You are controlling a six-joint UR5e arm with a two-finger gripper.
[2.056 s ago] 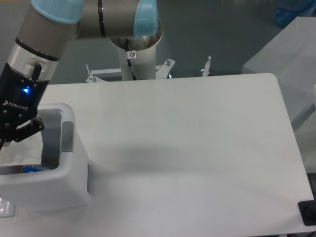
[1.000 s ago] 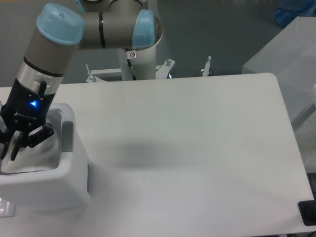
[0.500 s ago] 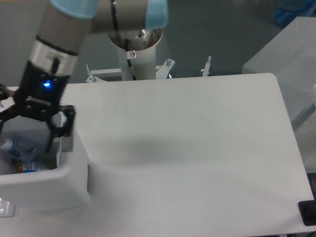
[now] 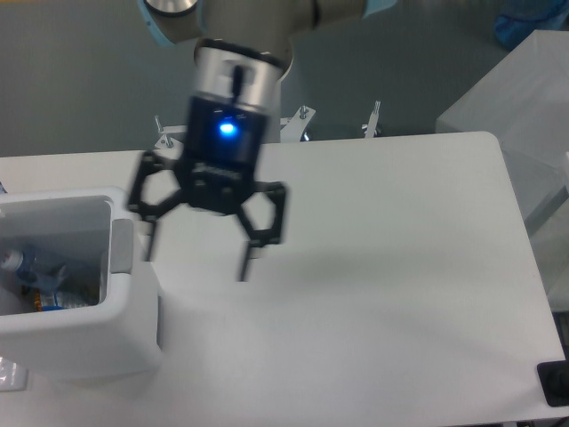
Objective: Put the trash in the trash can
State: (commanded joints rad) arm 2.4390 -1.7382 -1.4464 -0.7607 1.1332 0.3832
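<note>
Your pincer point(image 4: 197, 260) hung above the tabletop point(image 4: 373, 267), just right of the trash can point(image 4: 84, 342), with its two fingers spread wide and nothing between them; motion blur softened its outline, so the exact fingertip positions were hard to fix. The trash can sat at the left edge of the tabletop, its open mouth facing up. Inside it lay the crushed clear bottle point(image 4: 31, 265), its bluish body against the left inner wall, with a scrap of orange and blue beneath it. You could judge that part of the trash as delivered. The white wrapper with green marks could not be made out for certain in the bin; a small pale, glossy object point(image 4: 11, 375) showed at the frame's lower-left corner, just outside the can's base, too cropped to identify. The empty, open pincer over bare tabletop suited an arm free of any load. If that corner item is trash, one pick likely remained for you.
</note>
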